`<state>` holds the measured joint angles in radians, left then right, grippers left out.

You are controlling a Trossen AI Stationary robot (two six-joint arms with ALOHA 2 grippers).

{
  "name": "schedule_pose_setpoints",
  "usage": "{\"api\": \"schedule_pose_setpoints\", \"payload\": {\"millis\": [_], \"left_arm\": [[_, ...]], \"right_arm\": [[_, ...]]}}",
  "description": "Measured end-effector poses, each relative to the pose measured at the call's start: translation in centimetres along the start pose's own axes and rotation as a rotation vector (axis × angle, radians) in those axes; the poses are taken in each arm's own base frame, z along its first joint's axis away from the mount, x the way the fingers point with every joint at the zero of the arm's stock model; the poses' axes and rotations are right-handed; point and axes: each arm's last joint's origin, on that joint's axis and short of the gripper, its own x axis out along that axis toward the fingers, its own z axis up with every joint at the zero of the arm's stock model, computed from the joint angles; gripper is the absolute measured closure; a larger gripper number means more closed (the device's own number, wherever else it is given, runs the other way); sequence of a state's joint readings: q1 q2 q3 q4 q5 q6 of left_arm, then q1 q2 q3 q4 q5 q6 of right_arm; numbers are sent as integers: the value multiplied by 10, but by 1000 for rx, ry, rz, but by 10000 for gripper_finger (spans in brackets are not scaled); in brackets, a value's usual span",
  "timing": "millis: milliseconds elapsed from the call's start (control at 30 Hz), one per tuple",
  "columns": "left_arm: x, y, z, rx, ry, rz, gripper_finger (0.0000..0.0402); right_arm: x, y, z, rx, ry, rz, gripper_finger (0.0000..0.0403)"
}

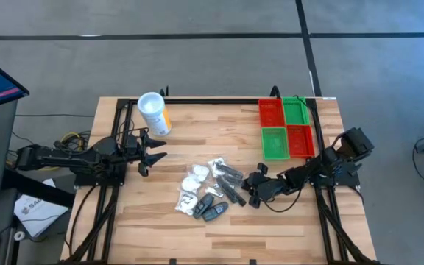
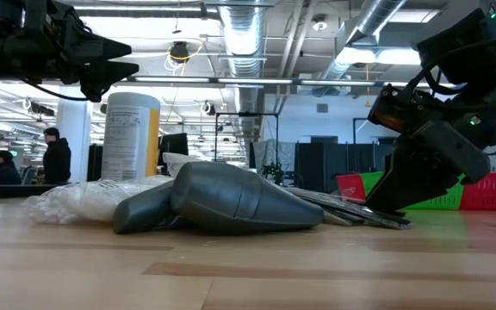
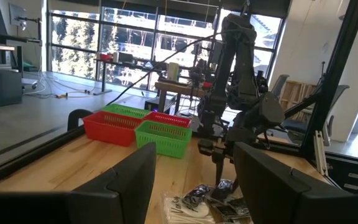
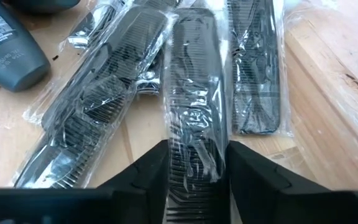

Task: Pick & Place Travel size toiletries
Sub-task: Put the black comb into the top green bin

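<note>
None of the toiletries (image 1: 210, 190) seen binned yet; whole pile lies on table (image 1: 285, 221) just left of the red/green bins (image 1: 285, 129), so nearly all work is judged left. Right gripper (image 4: 197, 171) is set down at pile's bin-side edge, jaws astride a wrapped black comb (image 4: 194, 118), not yet clamped. Left gripper (image 1: 152, 151) is parked well left of bins, jaws apart, empty. White canister (image 1: 154, 113) sits far left of bins, clear of route. Neighbouring wrapped combs crowd the pick.
</note>
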<state>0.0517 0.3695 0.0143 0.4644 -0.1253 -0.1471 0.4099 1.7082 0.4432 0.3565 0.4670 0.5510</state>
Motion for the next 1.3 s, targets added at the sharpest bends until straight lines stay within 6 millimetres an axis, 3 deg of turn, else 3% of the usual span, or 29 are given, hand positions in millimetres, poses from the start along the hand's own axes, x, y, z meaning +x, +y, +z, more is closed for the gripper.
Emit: {"api": "schedule_pose_setpoints", "payload": {"millis": [100,233,400,633,800,1300], "left_arm": [[0,0,0,0,0,0,192],[0,0,0,0,0,0,192],[0,0,0,0,0,0,192],[0,0,0,0,0,0,192],[0,0,0,0,0,0,192],[0,0,0,0,0,0,192]], "right_arm": [[0,1,1,-1,0,0,249],[0,1,2,-6,-1,-5,286],[0,1,2,-9,-1,-6,303],[1,1,2,-8,-2,-5,281],[1,1,2,-7,-3,-5,304],[-6,0,6,-4,2,15,307]]}}
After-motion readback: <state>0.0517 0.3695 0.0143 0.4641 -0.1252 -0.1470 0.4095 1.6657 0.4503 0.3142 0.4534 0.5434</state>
